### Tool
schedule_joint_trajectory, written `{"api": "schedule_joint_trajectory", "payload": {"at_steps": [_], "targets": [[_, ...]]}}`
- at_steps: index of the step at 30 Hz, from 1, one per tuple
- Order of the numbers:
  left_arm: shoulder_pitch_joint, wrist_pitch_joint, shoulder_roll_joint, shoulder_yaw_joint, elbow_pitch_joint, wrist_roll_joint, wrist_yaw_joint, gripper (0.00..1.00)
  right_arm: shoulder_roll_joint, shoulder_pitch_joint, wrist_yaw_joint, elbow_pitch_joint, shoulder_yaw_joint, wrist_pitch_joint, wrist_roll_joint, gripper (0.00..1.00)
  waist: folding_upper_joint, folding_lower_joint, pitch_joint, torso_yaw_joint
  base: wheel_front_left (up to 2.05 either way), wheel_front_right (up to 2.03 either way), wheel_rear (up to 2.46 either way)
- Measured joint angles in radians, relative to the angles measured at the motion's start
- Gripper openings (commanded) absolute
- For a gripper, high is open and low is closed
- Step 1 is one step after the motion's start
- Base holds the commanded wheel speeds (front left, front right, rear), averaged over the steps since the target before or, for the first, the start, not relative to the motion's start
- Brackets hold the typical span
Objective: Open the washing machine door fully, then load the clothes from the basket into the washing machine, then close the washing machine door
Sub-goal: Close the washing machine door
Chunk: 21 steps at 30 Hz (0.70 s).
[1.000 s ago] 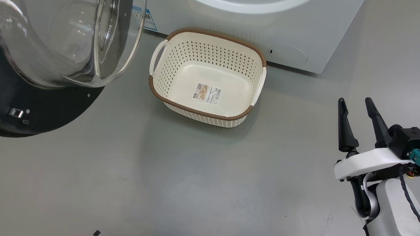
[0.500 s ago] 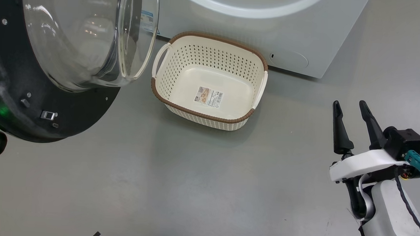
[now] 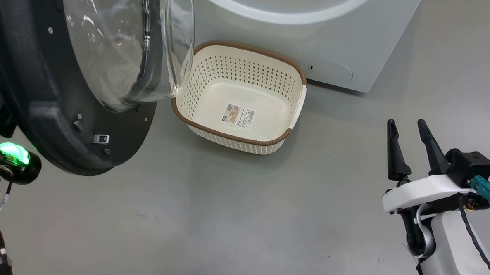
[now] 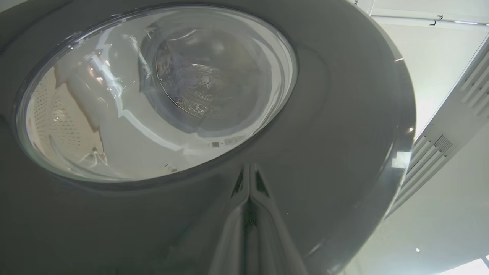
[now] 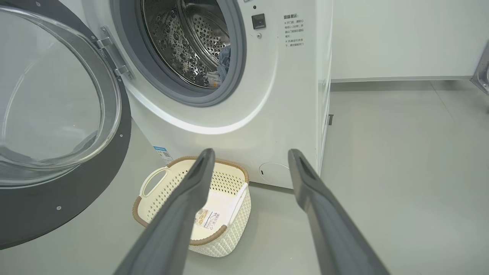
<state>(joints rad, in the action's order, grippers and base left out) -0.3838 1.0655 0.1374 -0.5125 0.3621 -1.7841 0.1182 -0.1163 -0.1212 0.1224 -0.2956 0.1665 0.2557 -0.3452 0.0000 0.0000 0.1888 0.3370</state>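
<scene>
Cream basket point(image 3: 237, 135) just beside open door point(image 3: 44, 104); left fingers point(image 4: 268, 236) clenched, right fingers point(image 3: 394, 154) released.

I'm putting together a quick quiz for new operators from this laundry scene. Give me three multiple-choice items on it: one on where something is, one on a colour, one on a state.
1. Where does the basket stand?
A. On the floor in front of the washing machine
B. On top of the machine
C. Inside the drum

2. What colour is the basket's rim?
A. Blue
B. Brown
C. Black

3. How is the right tool?
A. Shut on a garment
B. Shut on a basket handle
C. Open, holding nothing

Answers:
1 A, the head view shows it on the grey floor against the machine's front.
2 B, a brown woven band tops the cream walls.
3 C, its two fingers stand apart with nothing between them.
</scene>
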Motion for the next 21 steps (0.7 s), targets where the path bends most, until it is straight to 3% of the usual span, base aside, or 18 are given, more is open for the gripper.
{"api": "schedule_joint_trajectory", "payload": {"at_steps": [7,21], "targets": [[0.038,0.069,-0.028,0.049,-0.055,0.0,0.0,0.0,0.015,0.0,0.0,-0.003,0.02,0.0,-0.007,1.0,0.0,0.0,-0.002,-0.02,0.0,0.0,0.0],[0.056,0.069,-0.09,0.075,-0.126,-0.004,0.0,0.0,0.021,-0.016,0.0,-0.007,0.028,0.0,-0.008,1.0,0.0,0.0,0.005,-0.106,0.0,0.0,0.0]]}}
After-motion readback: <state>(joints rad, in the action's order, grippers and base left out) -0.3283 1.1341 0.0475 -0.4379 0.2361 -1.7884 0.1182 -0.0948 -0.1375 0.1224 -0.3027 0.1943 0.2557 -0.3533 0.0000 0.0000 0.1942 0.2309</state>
